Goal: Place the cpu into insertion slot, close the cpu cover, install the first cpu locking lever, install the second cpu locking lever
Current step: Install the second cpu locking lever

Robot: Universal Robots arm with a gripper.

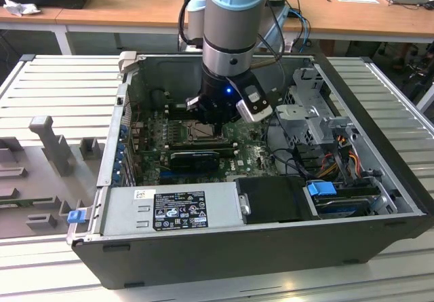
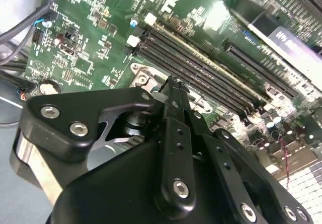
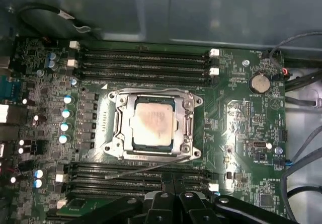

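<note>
Silvery-beige and square, the cpu [image 3: 151, 125] sits flat in the insertion slot [image 3: 187, 124] at the middle of the green motherboard [image 3: 241, 128] — that is plain in the first wrist view. Around it lies the cpu cover [image 3: 122, 114], its metal frame down flat over the chip's edges, with the chip's top showing through the square opening. Long black memory slots [image 3: 143, 63] run on one side of the socket, and another bank [image 3: 126, 176] runs on the opposite side. A thin wire lever [image 3: 146, 165] slants out from the socket's edge across that second bank, up off the board and not tucked in.

Over to the exterior view: the arm [image 1: 230, 37] reaches straight down into the open computer case [image 1: 380, 180], and the gripper [image 1: 215, 120] hangs right above the socket. Beside the socket, toward the near wall of the case, lies the grey power supply box [image 1: 169, 210].

In the second wrist view the gripper's fingers [image 2: 173, 103] are drawn together to a narrow tip just above the socket's corner, with nothing between them.
</note>
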